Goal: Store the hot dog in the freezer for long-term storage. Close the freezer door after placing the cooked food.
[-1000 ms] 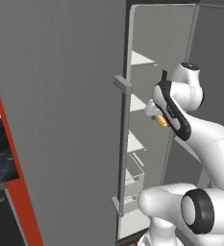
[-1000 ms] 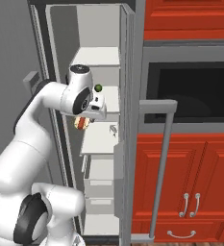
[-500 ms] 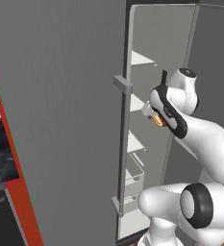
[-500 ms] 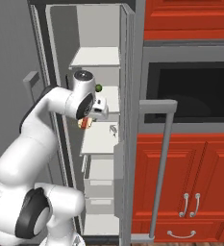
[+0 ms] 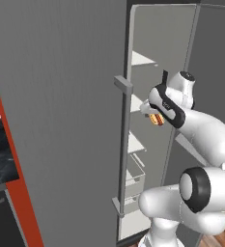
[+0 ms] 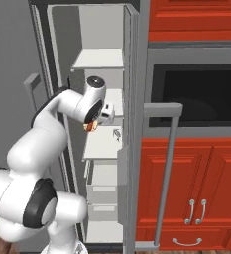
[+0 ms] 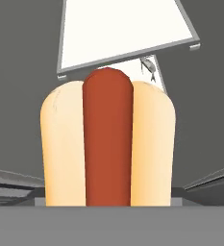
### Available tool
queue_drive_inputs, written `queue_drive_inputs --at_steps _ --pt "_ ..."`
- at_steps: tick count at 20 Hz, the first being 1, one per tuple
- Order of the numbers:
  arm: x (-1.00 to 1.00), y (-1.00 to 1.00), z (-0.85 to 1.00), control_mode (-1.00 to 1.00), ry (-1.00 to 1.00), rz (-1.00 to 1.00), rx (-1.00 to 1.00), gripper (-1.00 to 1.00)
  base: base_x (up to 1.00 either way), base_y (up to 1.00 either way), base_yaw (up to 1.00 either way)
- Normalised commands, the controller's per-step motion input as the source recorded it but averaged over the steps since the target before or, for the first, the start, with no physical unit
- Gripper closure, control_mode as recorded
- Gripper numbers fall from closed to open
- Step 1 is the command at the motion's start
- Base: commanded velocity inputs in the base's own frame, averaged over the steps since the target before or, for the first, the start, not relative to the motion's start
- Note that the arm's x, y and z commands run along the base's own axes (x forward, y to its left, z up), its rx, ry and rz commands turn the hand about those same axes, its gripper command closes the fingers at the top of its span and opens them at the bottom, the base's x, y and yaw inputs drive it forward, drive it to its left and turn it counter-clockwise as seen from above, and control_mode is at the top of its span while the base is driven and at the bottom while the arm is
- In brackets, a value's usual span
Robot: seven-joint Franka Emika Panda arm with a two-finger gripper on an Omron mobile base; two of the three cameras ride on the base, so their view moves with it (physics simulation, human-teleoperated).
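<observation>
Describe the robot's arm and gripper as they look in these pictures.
The arm is glossy white, built of rounded tubular segments with dark grey to black rings at the joints. A black band wraps the wrist. The gripper sits on a white hand. No cables are visible.

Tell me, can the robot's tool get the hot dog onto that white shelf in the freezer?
Probably yes. The freezer door stands wide open, and the tool holding the hot dog is already at the opening, with a bare white shelf straight ahead.
</observation>
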Motion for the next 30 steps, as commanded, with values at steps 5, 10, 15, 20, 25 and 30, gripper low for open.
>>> queue_drive_inputs --at_steps 5,10,15,20,25,30 --pt "0.37 0.01 0.0 -1.0 0.0 -0.05 0.0 1.0 0.0 0.0 0.0" --pt "0.45 0.14 0.0 -1.0 0.0 -0.05 0.0 1.0 0.0 0.0 0.0" --pt "0.53 0.09 0.0 -1.0 0.0 -0.03 0.0 1.0 0.0 0.0 0.0" --pt "0.5 0.0 -0.03 -1.0 0.0 0.0 0.0 1.0 0.0 0.0 0.0" --pt "0.41 0.0 -0.19 -1.0 0.0 0.0 0.0 1.0 0.0 0.0 0.0" --pt "0.49 0.0 -0.13 -1.0 0.0 0.0 0.0 1.0 0.0 0.0 0.0"
